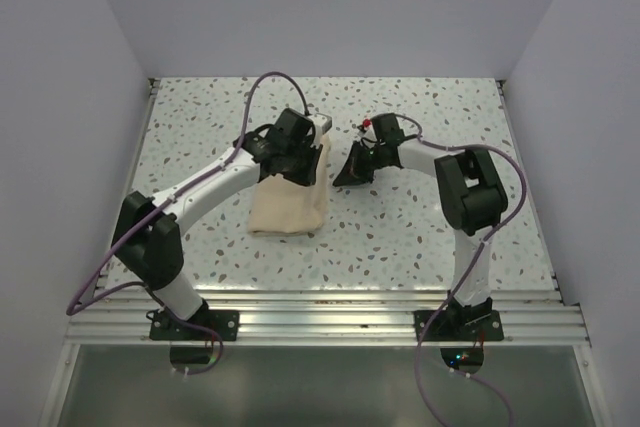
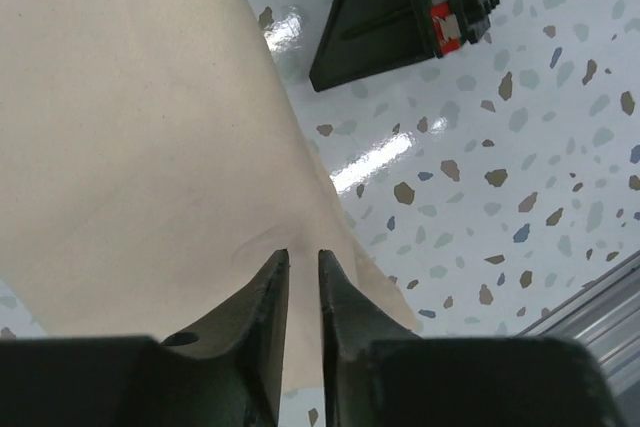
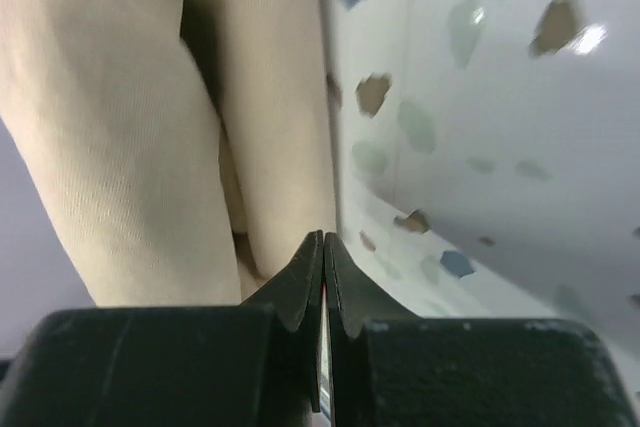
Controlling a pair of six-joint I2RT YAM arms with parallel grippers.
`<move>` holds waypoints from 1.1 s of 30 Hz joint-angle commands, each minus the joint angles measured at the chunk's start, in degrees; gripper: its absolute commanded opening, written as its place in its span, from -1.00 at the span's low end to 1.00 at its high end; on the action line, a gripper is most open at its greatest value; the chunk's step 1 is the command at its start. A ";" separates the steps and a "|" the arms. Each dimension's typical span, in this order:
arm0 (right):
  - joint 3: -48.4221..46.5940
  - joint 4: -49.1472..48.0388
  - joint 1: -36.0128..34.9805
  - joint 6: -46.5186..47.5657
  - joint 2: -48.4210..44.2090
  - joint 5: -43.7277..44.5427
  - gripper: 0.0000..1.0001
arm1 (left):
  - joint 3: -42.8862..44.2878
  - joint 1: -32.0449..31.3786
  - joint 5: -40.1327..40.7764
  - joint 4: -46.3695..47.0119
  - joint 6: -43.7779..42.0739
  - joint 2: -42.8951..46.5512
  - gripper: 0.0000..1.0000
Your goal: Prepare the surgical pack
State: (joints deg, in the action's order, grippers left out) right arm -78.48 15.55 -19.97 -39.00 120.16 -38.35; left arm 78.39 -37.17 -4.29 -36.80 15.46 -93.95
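Note:
The tan cloth sheet (image 1: 288,204) lies as a folded bundle on the speckled table, left of centre. My left gripper (image 1: 292,159) is at the bundle's far end. In the left wrist view its jaws (image 2: 303,253) stand a narrow gap apart, with nothing between them and the cloth (image 2: 130,127) well below. My right gripper (image 1: 351,173) sits just right of the bundle and apart from it, fully shut with nothing between its fingers (image 3: 324,237); the cloth (image 3: 110,147) rises to its left. A small grey-white corner (image 1: 323,124) shows beyond the left gripper. Tray, scissors, forceps, gauze and packet are hidden.
White walls close the table (image 1: 420,237) on three sides, and an aluminium rail (image 1: 330,312) runs along the near edge by the arm bases. The right gripper's black fingers (image 2: 385,22) show at the top of the left wrist view.

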 commanded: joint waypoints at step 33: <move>-3.96 -11.24 1.07 -10.19 -4.76 -9.29 -1.00 | -7.19 4.21 -19.58 14.55 0.18 0.62 -0.74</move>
State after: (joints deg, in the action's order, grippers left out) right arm -78.15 8.10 -18.46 -45.19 116.22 -45.21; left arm 72.49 -32.97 -17.02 -28.73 15.49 -93.36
